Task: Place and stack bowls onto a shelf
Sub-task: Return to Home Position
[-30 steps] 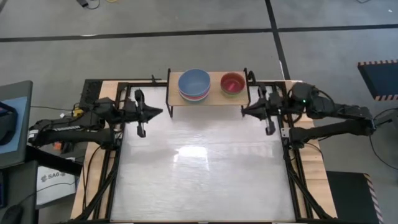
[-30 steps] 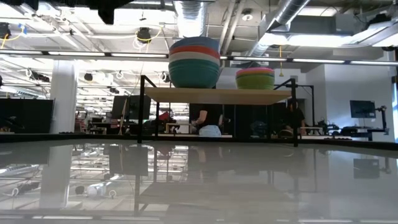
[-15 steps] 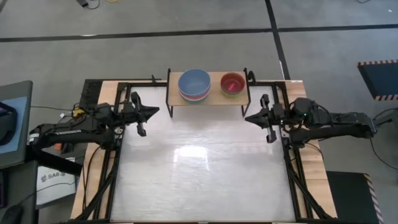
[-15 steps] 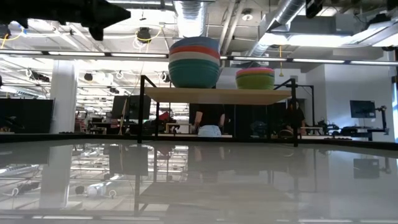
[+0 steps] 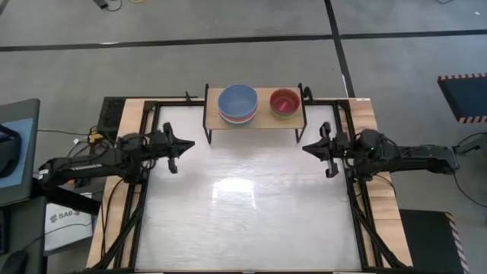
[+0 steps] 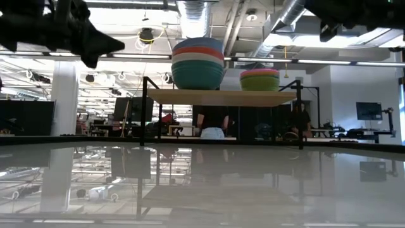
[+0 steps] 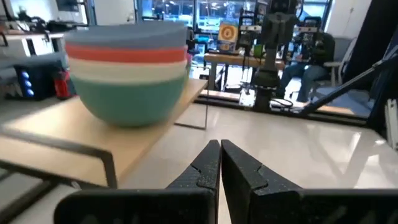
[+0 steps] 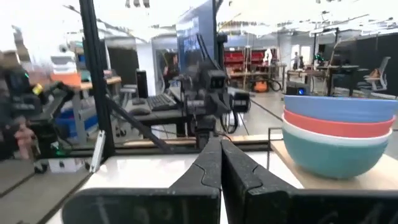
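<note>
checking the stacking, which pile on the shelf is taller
The pile topped by the light blue bowl; the other pile of smaller bowls sits lower.

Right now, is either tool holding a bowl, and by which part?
Nothing is held. Left tool and right tool are both shut, empty; the bowls sit on the shelf.

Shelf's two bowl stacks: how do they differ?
The large stack is wider and taller than the small stack. The large stack is topped light blue, the small stack pinkish red. The large stack sits left of centre on the shelf, the small stack near its right end. Both are nested, upright.
</note>
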`<state>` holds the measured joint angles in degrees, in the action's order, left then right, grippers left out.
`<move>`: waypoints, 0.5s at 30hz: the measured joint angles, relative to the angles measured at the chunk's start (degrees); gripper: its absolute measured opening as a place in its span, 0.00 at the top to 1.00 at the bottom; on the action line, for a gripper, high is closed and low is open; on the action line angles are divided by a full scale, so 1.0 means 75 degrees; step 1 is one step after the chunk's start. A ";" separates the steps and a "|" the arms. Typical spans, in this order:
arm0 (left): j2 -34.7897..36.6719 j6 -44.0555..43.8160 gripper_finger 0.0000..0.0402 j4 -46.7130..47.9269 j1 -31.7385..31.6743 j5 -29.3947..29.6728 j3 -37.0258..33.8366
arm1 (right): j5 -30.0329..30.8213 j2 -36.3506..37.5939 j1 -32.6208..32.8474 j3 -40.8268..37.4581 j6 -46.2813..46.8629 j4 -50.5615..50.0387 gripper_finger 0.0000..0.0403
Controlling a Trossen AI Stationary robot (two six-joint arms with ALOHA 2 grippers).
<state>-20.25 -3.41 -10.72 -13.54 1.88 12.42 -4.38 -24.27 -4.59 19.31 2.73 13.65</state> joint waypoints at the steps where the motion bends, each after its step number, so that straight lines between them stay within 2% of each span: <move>1: 0.0003 -0.0102 1.00 -0.0252 0.0000 -0.0018 -0.0180 | 0.0000 -0.0001 0.0019 -0.0133 0.0073 0.0229 0.95; 5: 0.0110 -0.0284 1.00 -0.1030 0.0052 -0.0017 -0.0581 | -0.0003 -0.0001 0.0253 -0.0558 0.0339 0.0452 0.95; 10: 0.0480 0.0064 1.00 -0.0968 0.0119 0.0055 -0.0650 | 0.0002 0.0283 0.0624 -0.0900 0.0450 0.0570 0.95; 15: 0.1234 0.0122 1.00 -0.0376 0.0037 0.0127 -0.0650 | 0.0125 0.1310 0.0708 -0.1075 0.0262 0.0204 0.95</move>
<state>-11.00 -2.50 -13.54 -13.26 2.83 7.55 -3.44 -14.44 0.72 11.25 4.69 15.18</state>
